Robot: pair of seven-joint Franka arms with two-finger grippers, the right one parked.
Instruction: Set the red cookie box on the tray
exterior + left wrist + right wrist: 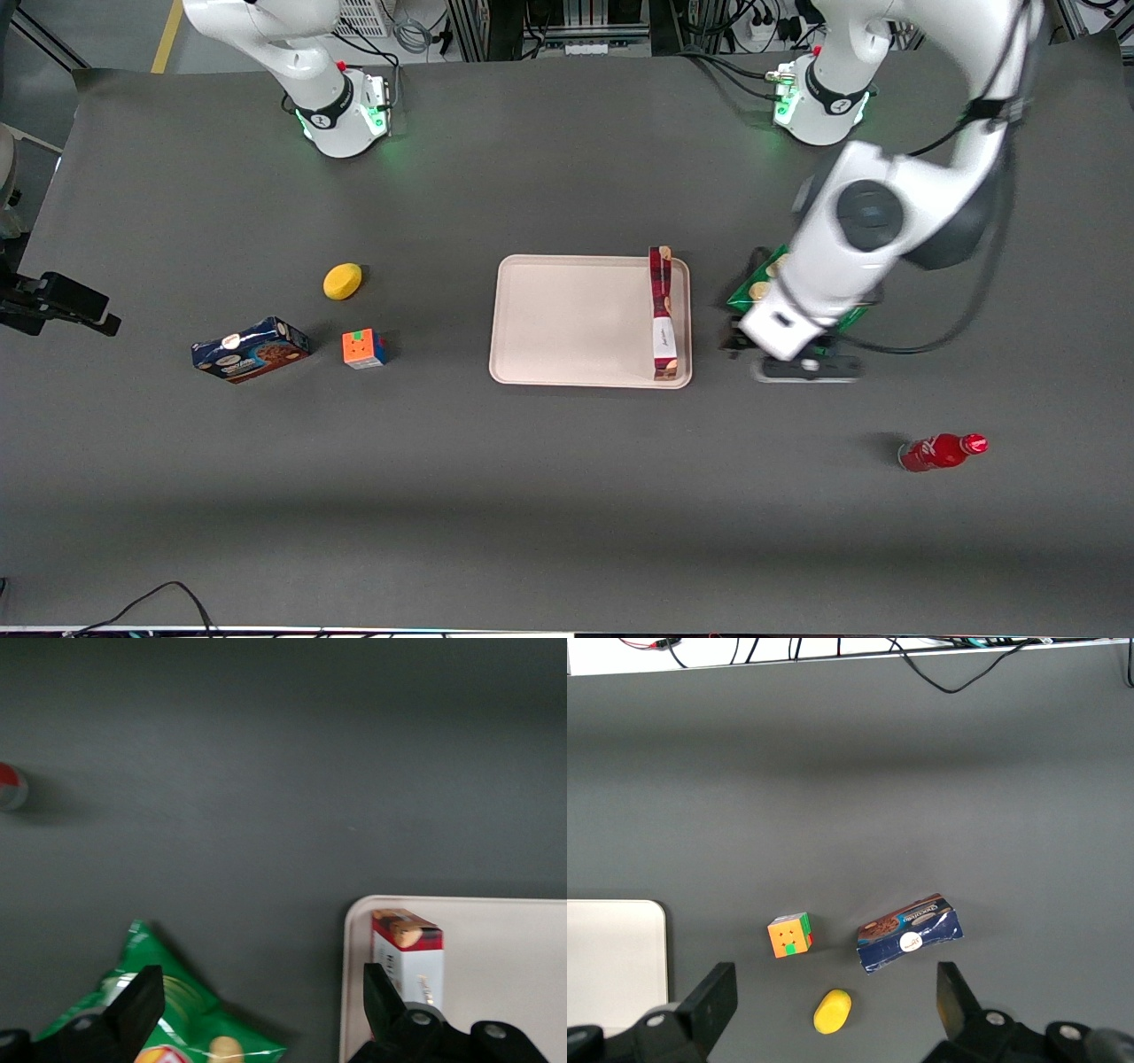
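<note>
Nearest the front camera lies a small red plastic bottle (941, 452) on its side on the dark grey table mat (567, 496), nearer that camera than the tray and toward the working arm's end. The large flat pale pink-beige rectangular tray (567, 321) sits mid-table. The long narrow dark-red plaid cookie box (662, 312) with its white label panel rests on the tray, on a narrow face, running along the tray's short side at the edge toward the working arm. Just off that tray edge, above the mat, hangs the left arm's black two-finger gripper (257, 1014), empty; its fingers (140, 1003) are spread wide, one over a green crinkled chip bag (758, 285), the other over the tray rim beside the box's end, touching neither as far as I can see. The chip bag lies beside the tray, partly under the arm. Toward the parked arm's end from the tray: an orange-faced puzzle cube (363, 348), a shorter blue cookie carton (251, 349), and, farther from the camera, a yellow oval sponge-like lump (342, 281).
</note>
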